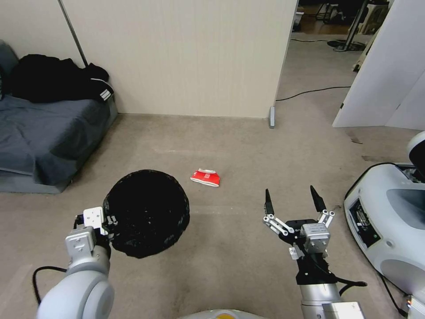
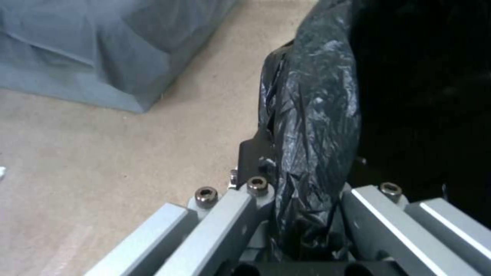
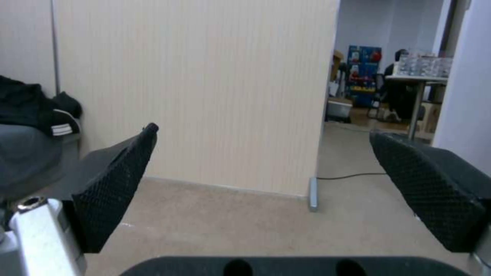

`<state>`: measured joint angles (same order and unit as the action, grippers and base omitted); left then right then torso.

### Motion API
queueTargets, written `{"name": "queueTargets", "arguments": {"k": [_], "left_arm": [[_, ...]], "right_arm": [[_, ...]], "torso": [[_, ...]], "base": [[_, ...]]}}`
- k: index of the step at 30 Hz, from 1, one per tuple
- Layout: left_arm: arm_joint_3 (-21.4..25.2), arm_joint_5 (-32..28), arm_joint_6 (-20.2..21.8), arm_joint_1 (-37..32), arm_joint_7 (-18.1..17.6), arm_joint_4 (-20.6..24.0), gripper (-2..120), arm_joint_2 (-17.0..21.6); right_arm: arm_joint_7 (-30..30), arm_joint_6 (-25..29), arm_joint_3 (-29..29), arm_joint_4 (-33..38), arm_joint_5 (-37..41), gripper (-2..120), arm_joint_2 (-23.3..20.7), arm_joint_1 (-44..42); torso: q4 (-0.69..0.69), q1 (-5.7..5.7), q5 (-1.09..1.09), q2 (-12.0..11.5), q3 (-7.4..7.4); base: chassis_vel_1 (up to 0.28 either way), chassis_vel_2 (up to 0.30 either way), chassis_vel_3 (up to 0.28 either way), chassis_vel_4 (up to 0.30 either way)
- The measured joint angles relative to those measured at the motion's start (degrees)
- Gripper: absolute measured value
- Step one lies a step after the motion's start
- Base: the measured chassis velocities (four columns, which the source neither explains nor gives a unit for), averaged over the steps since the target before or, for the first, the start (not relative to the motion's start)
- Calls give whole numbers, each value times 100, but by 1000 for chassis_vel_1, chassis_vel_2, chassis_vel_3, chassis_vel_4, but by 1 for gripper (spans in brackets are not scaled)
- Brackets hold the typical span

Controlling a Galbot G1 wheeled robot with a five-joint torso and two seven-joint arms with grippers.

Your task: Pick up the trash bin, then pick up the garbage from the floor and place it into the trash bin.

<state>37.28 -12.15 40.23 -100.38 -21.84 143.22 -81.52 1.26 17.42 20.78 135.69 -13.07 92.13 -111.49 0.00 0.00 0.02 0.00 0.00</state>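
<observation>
Head view: left gripper (image 1: 107, 225) clamped on near-left rim of round trash bin lined with crinkly black plastic bag (image 1: 148, 212), bin lifted above beige carpet floor (image 1: 230, 150). Red-white packet (image 1: 206, 177) lies on carpet just beyond bin, to its right. Right gripper (image 1: 293, 199) spread wide, empty, well apart from packet.

Left wrist view: fingers (image 2: 256, 157) pinch bag-covered rim (image 2: 307, 126); grey sofa (image 2: 102, 46) behind.

Right wrist view: black pads (image 3: 115, 184) held far apart, facing beige wall panel (image 3: 205, 96).
</observation>
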Motion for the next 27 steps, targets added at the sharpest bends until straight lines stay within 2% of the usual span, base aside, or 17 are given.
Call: {"name": "queueTargets", "arguments": {"k": [3,6,9,16,27], "left_arm": [[-90,205,-50,-268,29,39,1,-21],[-208,681,-284,-612,66,40,1,-117],[-262,835,-449,-824,109,40,1,-189],[-343,997,-928,-1161,28,37,1,-243],[-368,991,-1025,-1155,-68,19,1,-275]], "right_arm": [[-72,59,-9,-36,-10,100,0,-2],[-140,93,-22,-56,-22,100,0,-2],[-167,100,-21,-67,-23,100,0,-1],[-248,105,10,-69,-23,100,0,-1],[-373,123,38,-76,-59,100,0,-6]], "torso": [[1,0,-3,0,0],[1,0,-2,0,0],[0,0,-2,0,0],[0,0,-1,0,0],[0,0,-1,0,0]], "base": [[0,0,0,0],[0,0,0,0],[0,0,0,0],[0,0,0,0],[0,0,0,0]]}}
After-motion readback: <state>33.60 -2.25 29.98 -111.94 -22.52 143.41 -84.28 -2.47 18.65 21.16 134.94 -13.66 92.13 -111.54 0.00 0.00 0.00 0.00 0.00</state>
